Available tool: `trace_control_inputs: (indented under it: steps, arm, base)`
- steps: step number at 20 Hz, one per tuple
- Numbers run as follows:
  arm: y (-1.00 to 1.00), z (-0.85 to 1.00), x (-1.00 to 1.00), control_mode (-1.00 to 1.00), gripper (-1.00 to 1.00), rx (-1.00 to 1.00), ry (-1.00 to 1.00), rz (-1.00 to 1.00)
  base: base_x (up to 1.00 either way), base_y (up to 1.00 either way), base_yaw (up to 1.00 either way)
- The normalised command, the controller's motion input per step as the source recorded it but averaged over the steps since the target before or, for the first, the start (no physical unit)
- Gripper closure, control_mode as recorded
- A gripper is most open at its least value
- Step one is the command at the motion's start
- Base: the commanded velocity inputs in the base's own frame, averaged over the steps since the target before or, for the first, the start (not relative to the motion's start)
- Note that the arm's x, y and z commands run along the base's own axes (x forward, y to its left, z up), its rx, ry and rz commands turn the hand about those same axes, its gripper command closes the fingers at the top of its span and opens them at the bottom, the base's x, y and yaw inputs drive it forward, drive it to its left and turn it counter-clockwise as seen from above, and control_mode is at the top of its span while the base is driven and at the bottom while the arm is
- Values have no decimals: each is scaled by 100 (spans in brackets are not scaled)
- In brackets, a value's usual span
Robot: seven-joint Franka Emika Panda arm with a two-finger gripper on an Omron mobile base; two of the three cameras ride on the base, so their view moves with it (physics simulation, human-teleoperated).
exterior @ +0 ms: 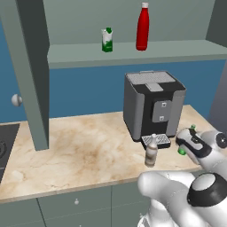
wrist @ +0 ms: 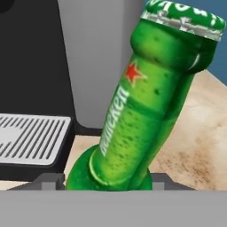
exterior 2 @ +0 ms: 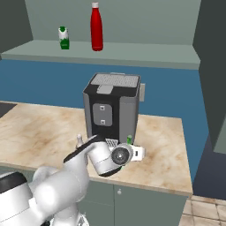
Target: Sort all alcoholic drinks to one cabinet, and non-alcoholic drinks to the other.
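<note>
Standing on the marble counter (exterior: 80, 150), the grey coffee machine (exterior: 153, 104) crowds the gripper (wrist: 106, 184) from behind, its drip tray (wrist: 31, 139) just beside the green bottle (wrist: 146, 102) pinched low between the fingertips (wrist: 46, 181). The grey-beige bottle (exterior: 151, 152) stands just in front of the tray, close to the robot's hand. Up on the open cabinet shelf (exterior: 133, 52) the red bottle (exterior: 142, 27) and the small carton (exterior: 107, 40) stand apart. The hand view shows the bottle's red star and lettering; in the right base view just its green top (exterior 2: 129, 140) peeks above the wrist
</note>
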Motion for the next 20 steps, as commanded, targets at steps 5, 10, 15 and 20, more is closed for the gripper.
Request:
trace_control_inputs:
  steps: [5,10,15,20]
  arm:
    - [-1,29,-19,-100,100,-7,-6,0]
    - [-4,40,-23,-100,100,-7,0,0]
    - [-5,46,-37,-100,100,-5,4,0]
    - [-1,48,-40,-100,100,-4,7,1]
  base:
    - [0,0,0]
    - [0,0,0]
    - [0,0,0]
    - [0,0,0]
